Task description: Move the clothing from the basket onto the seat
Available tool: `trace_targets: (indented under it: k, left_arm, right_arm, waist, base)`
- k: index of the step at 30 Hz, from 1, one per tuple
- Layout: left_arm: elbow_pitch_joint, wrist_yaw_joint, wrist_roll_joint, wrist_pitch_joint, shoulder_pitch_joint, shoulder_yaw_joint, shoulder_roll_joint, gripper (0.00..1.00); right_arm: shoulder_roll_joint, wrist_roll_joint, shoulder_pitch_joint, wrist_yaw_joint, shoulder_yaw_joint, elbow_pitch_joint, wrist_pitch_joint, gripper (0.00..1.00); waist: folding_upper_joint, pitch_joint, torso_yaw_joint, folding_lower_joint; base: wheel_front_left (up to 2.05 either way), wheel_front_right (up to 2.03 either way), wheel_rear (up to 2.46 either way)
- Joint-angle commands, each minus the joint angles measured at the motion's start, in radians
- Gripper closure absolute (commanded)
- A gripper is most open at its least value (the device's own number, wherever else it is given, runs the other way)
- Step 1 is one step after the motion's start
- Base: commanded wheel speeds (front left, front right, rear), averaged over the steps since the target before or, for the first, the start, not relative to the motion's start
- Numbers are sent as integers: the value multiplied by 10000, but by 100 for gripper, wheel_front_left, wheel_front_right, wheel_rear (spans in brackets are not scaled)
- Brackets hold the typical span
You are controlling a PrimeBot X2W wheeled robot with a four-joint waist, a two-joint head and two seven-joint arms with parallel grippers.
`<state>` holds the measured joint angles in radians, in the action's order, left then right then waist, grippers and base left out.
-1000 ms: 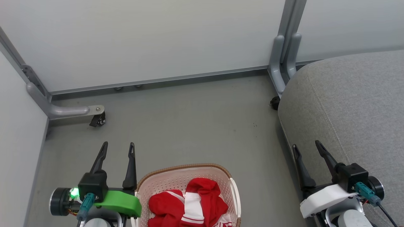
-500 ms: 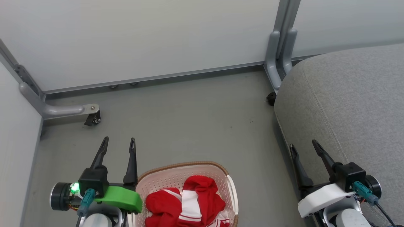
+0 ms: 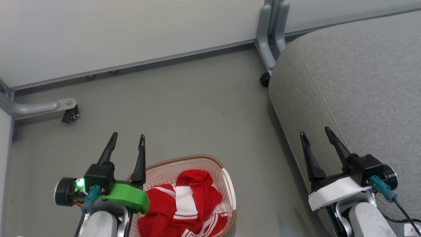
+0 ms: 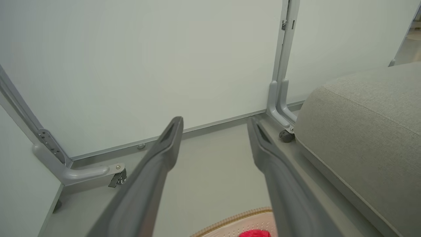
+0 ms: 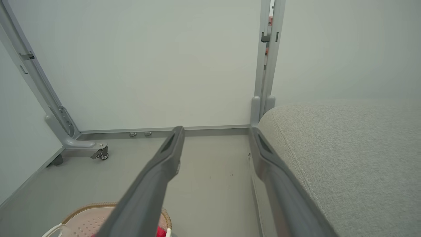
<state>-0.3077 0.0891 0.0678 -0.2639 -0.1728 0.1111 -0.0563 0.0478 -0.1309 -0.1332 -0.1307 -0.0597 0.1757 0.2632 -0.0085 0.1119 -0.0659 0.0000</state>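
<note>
Grey upholstery is the largest thing here. The seat [image 3: 355, 82] fills the right of the head view, firm-looking and broad, and its front edge runs from near the partition post down toward the lower right. On the floor [image 3: 184, 108] well left of it stands the basket [image 3: 167, 173], cream perforated plastic with a brown rim. It is probably light enough to shift or tip if cloth drags on it. Its long axis seems to run across the head view, leaning slightly, though the near side is cut off by the frame. The clothing [image 3: 200, 187] lies inside it as a crumpled red heap with white panels, so it points no clear way. One white striped band runs roughly along the basket's width. I judge the fabric soft, light and limp, likely rather slick. It should sag and trail when lifted, and one garment may pull another with it. The best hold looks like the raised red fold at the far end of the heap, pinched as a thick bunch rather than by a thin hem. The left tool [image 3: 128, 135] hangs just beside the basket's left rim, its fingers apart and empty. The right tool [image 3: 314, 131] sits over the seat's front edge, also spread and holding nothing.
</note>
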Motion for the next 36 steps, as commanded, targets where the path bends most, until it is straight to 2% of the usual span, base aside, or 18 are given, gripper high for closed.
trace_targets:
  k: [1, 16, 36]
  left_arm:
    - [-45, 64, -56, -11, -282, 7, -119, 0]
    - [-993, 357, -231, -11, -1486, 444, -887, 0]
    - [-3477, 423, 93, -11, -3347, 2061, -1807, 0]
  right_arm:
    - [43, -4, -161, -1, -5, -68, 25, 0]
    - [35, -204, -1085, 3, -282, -866, 23, 0]
    - [37, -388, -2124, 3, -570, -1961, 25, 0]
  waist:
    - [85, 567, -517, 0]
    - [85, 2619, -1836, 0]
    - [85, 5241, -2533, 0]
  base:
    - [0, 0, 0]
    - [0, 0, 0]
    - [0, 0, 0]
